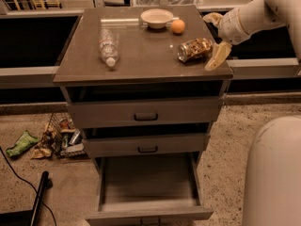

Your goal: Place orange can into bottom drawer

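Observation:
The orange can (194, 49) lies on its side near the right edge of the cabinet top (141, 55). My gripper (214, 37) is open just to the right of the can, level with it. One finger (217, 56) reaches forward by the can's right end and the other finger (212, 18) sits further back. The can is not between them. The bottom drawer (148, 181) is pulled out and empty. The two drawers above it stand slightly ajar.
A clear plastic bottle (108, 48) lies on the left of the top. A white bowl (156, 18) and an orange fruit (178, 26) sit at the back. Trash (51, 138) and a black cable (28, 192) lie on the floor left. Part of my white arm (273, 173) is at bottom right.

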